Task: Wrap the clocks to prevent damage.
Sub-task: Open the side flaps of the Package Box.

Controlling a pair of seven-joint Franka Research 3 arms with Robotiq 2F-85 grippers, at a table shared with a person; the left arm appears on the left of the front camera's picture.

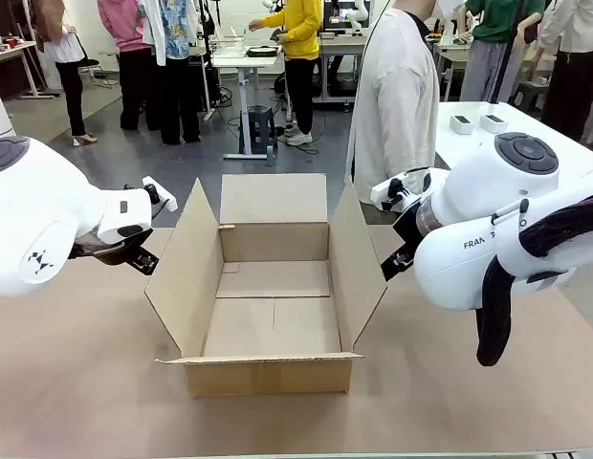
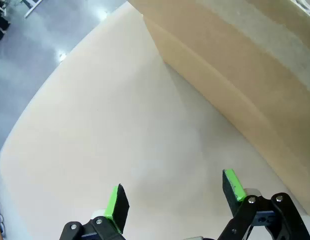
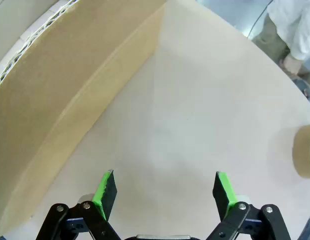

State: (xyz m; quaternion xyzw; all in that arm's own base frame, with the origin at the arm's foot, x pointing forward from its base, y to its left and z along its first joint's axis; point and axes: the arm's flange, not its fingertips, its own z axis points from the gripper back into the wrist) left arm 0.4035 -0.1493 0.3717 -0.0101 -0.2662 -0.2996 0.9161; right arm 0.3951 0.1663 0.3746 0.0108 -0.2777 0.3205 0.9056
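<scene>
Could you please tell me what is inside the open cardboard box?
Inside the cardboard box, the bare floor and inner walls are visible, with nothing resting on them. The strip of floor right behind its near wall is hidden.

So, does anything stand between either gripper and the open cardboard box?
Nothing visible does. The left gripper and right gripper, both open, hang over bare table, one on each side of the box, close to its outer walls.

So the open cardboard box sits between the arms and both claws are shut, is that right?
Not quite: the open cardboard box does sit between the arms, but the left claw and right claw are both open, as each wrist view shows.
</scene>
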